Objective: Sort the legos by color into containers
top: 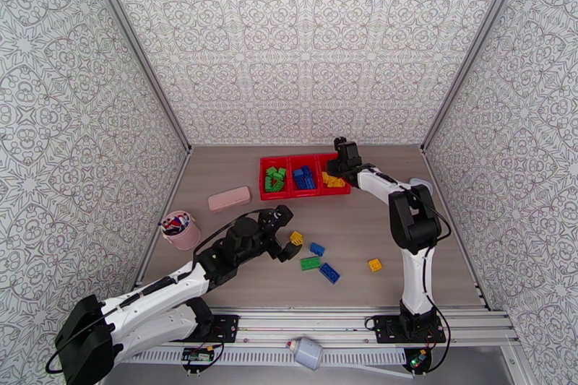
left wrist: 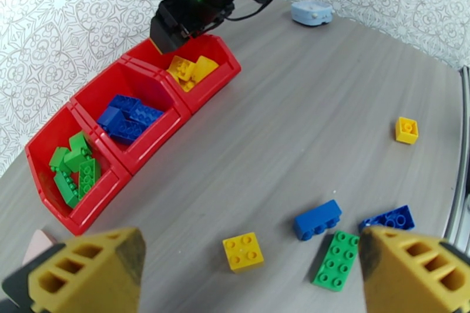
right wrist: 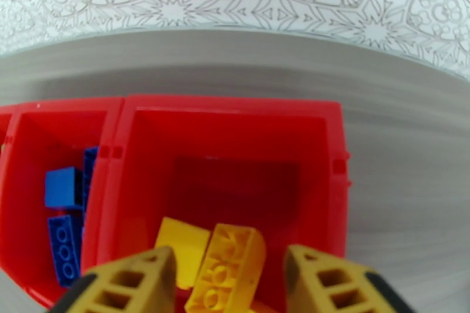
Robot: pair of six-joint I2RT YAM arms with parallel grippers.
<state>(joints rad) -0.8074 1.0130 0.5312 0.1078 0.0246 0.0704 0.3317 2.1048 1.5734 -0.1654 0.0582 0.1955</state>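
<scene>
Three joined red containers stand in a row at the back. Green legos fill the left one, blue legos the middle, yellow legos the right. My right gripper hangs over the right bin. It is open, and a yellow brick lies between its fingers without touching them. My left gripper is open, low over the table beside a loose yellow lego. Nearby lie a blue lego, a green lego, another blue lego and a far yellow lego.
A pink cup of pens stands by the left wall, with a pink case behind it. A small light-blue box sits near the back right wall. Patterned walls close in three sides.
</scene>
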